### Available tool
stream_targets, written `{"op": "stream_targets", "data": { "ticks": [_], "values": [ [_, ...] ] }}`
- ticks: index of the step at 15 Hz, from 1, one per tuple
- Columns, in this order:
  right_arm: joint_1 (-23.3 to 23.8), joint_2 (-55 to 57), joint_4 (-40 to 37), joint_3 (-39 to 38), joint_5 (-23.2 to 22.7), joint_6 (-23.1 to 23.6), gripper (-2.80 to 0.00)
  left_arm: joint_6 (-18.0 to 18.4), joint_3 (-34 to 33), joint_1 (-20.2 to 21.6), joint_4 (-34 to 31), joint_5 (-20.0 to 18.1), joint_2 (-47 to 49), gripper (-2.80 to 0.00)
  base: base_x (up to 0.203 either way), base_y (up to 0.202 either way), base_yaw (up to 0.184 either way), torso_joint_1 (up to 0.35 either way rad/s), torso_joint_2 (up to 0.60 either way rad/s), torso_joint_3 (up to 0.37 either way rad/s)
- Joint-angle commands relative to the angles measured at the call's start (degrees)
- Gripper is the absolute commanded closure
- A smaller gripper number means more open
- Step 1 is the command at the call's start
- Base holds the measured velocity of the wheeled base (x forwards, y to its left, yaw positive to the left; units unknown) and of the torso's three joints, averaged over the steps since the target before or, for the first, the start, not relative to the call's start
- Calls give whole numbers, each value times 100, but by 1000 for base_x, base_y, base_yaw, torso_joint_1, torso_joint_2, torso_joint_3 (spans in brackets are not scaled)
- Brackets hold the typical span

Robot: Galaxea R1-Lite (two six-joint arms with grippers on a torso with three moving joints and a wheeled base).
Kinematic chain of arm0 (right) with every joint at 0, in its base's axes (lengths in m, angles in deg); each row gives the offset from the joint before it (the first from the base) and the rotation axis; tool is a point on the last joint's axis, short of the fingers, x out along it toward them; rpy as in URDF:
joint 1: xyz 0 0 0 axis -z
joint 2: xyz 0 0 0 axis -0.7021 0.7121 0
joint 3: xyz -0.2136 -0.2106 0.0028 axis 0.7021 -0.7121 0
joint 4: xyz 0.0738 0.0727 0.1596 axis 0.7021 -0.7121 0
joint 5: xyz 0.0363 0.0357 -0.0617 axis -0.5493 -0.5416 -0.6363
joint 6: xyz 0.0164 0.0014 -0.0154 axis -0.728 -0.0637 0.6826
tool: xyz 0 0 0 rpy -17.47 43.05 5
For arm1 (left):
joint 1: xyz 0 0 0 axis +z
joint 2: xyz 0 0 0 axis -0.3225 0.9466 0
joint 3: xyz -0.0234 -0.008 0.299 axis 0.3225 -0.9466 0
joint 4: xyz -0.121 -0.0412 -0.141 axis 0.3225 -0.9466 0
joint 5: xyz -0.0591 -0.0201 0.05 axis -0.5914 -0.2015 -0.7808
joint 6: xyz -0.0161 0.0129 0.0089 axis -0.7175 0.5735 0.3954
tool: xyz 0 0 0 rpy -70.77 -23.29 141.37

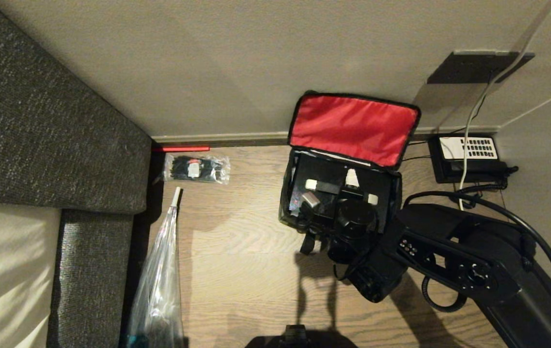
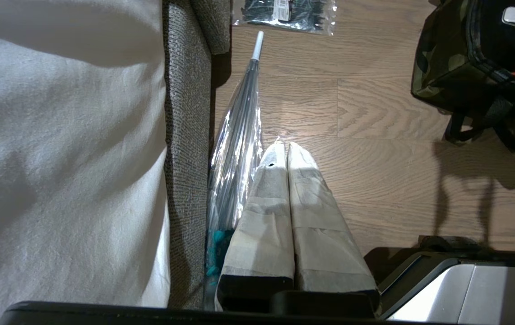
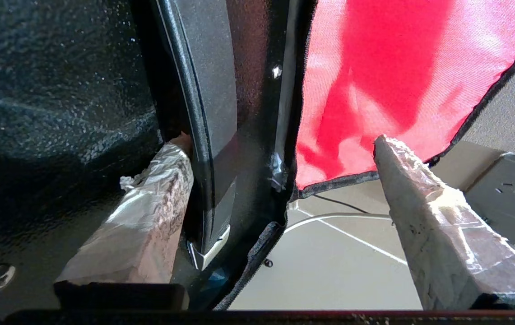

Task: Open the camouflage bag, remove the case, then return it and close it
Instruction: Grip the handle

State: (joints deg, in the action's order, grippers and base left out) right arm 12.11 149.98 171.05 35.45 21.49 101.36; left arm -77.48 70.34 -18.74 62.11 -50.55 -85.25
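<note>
Case (image 1: 326, 186) upright in camouflage bag (image 1: 287, 203) — handle up

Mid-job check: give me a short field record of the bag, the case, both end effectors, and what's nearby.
bag: camouflage bag on the wood floor, red-lined lid up against the wall
case: black case inside the bag
right end effector: open, one finger beside the case handle
left end effector: shut, off to the side above bare floor
nearby: telephone, clear packet, umbrella

Camouflage bag (image 1: 290, 203) of matt cloth, case (image 1: 326, 181) speckled glossy black, floor (image 1: 236, 251) grained wood
</note>
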Motion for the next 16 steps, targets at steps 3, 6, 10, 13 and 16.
{"op": "stream_targets", "data": {
  "ticks": [3,6,10,13,16],
  "values": [
    [-3,-49,74,8,23,18,-280,1,12,1,-7,10,-2,0,0,0,0,0,0,0],
    [-3,-40,74,32,23,27,-280,11,13,1,-7,-1,-2,0,0,0,0,0,0,0],
    [-3,-40,74,39,23,33,-280,20,13,1,2,-1,-2,0,-54,0,-1,1,0,2],
    [-3,-31,74,32,23,22,-280,27,5,1,9,6,-2,0,-191,0,0,4,2,3],
    [-3,-31,74,41,23,27,-280,38,13,1,7,-6,-2,0,-99,0,0,1,2,1]
  ]
}}
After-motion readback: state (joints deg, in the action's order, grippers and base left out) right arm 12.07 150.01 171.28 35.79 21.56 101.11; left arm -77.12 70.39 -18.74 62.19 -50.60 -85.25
